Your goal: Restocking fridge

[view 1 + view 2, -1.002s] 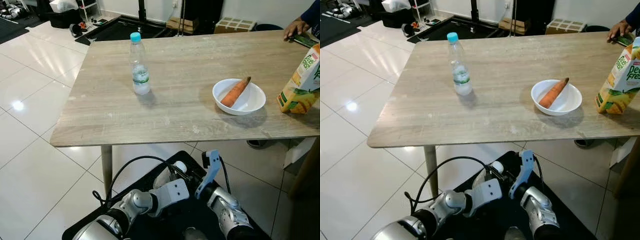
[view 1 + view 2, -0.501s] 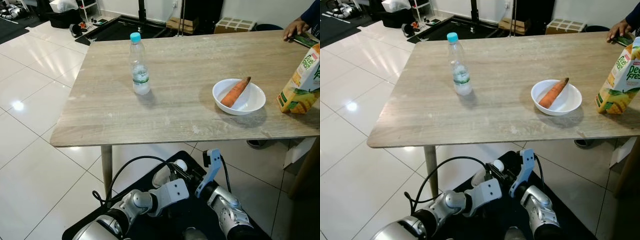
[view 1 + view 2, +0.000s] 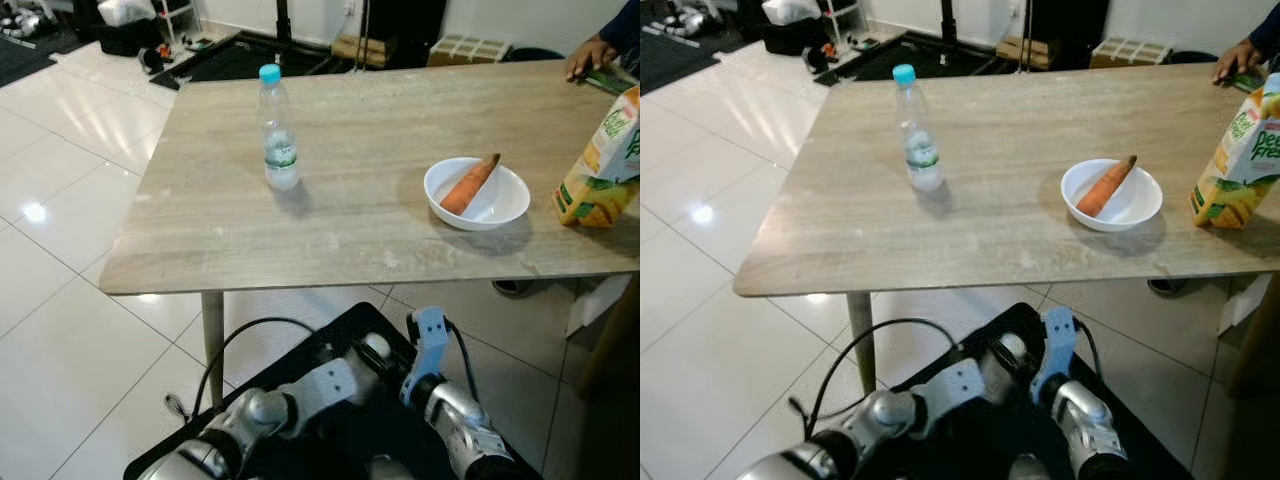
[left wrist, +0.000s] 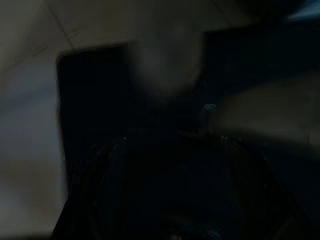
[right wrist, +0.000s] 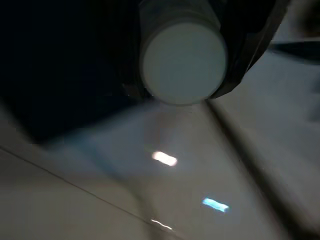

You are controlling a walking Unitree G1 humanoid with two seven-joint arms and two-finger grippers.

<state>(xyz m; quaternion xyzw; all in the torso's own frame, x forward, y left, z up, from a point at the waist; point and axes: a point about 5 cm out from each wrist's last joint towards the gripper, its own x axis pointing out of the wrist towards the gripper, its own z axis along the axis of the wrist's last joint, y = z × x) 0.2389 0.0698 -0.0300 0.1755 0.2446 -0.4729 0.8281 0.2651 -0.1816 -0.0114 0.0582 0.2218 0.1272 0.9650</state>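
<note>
A clear water bottle [image 3: 278, 130] with a blue cap stands upright on the left part of the wooden table [image 3: 330, 240]. To its right a white bowl [image 3: 500, 208] holds a carrot [image 3: 470, 185]. A yellow-green juice carton [image 3: 603, 165] stands at the table's right edge. Both my arms are folded low in front of my body, below the table's near edge: left arm [image 3: 320, 385], right arm [image 3: 445, 395] with a blue wrist part [image 3: 430, 335]. Neither touches anything on the table. The left wrist view is very dark. The right wrist view holds the round white end of a bottle in my right gripper over pale floor.
A person's hand [image 3: 590, 55] rests on a green item at the table's far right corner. White floor tiles [image 3: 60, 250] spread to the left. Boxes [image 3: 470, 47] and dark gear stand beyond the table. A black base [image 3: 330, 340] lies under my arms.
Both arms have shifted a little, the left forearm swinging left and the right wrist dropping slightly. Everything on the table stands as before.
</note>
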